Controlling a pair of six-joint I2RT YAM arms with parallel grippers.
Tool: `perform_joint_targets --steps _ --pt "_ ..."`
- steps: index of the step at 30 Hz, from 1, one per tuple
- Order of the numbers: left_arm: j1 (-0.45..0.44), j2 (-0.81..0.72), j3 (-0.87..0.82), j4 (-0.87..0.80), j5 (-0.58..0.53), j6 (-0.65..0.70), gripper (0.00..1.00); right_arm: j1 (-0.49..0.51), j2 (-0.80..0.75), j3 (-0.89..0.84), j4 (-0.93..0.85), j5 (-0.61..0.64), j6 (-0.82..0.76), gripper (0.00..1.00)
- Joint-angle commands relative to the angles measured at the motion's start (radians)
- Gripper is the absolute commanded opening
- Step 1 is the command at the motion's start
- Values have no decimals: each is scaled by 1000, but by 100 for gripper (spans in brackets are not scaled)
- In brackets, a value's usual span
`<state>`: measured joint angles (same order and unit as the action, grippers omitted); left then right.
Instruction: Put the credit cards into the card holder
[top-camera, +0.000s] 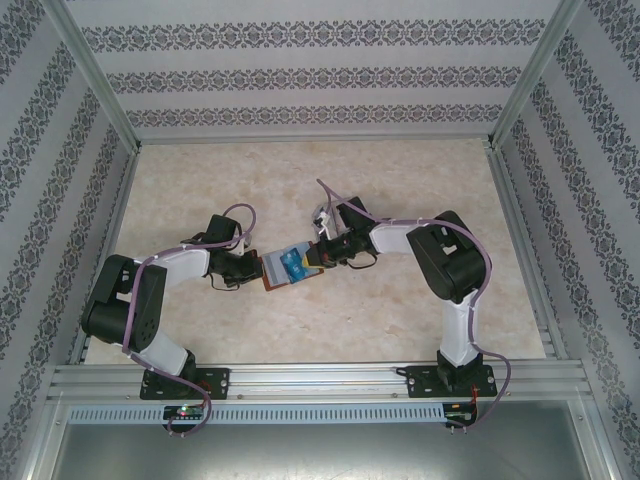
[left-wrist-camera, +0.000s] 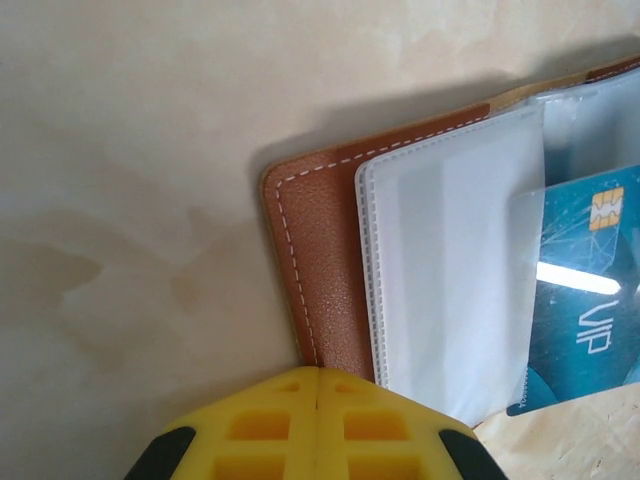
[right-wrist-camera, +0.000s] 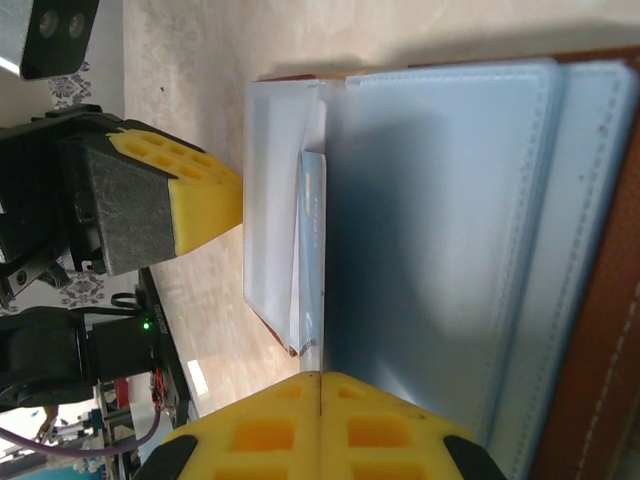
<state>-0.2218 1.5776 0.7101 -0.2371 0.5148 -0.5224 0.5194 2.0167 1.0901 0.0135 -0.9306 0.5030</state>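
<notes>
The card holder (top-camera: 275, 280) lies open at the table's middle, between both grippers. In the left wrist view it has a brown stitched cover (left-wrist-camera: 320, 250) and clear plastic sleeves (left-wrist-camera: 450, 270). A blue credit card (left-wrist-camera: 590, 300) with a gold chip sits partly inside a sleeve. My left gripper (left-wrist-camera: 318, 372) is shut on the cover's stitched edge. It reaches the holder's left end (top-camera: 258, 266). My right gripper (right-wrist-camera: 320, 375) is shut on the card's edge (right-wrist-camera: 312, 250). It meets the holder's right end (top-camera: 318, 256).
The beige marbled table (top-camera: 330, 170) is boxed in by patterned walls (top-camera: 300, 70) at the back and sides. An aluminium rail (top-camera: 320, 380) runs along the near edge. My left gripper's fingers (right-wrist-camera: 205, 200) show in the right wrist view, touching the holder's far edge.
</notes>
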Motion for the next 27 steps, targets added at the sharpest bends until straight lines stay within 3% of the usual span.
perform_joint_targets --steps 1,14,27 --pt "-4 42 -6 -64 -97 31 0 4 46 26 4 32 31 0" --pt "-5 32 -15 -59 -104 31 0 32 62 64 4 94 48 0" --pt "-5 28 0 -56 -88 24 0 139 53 81 12 171 133 0"
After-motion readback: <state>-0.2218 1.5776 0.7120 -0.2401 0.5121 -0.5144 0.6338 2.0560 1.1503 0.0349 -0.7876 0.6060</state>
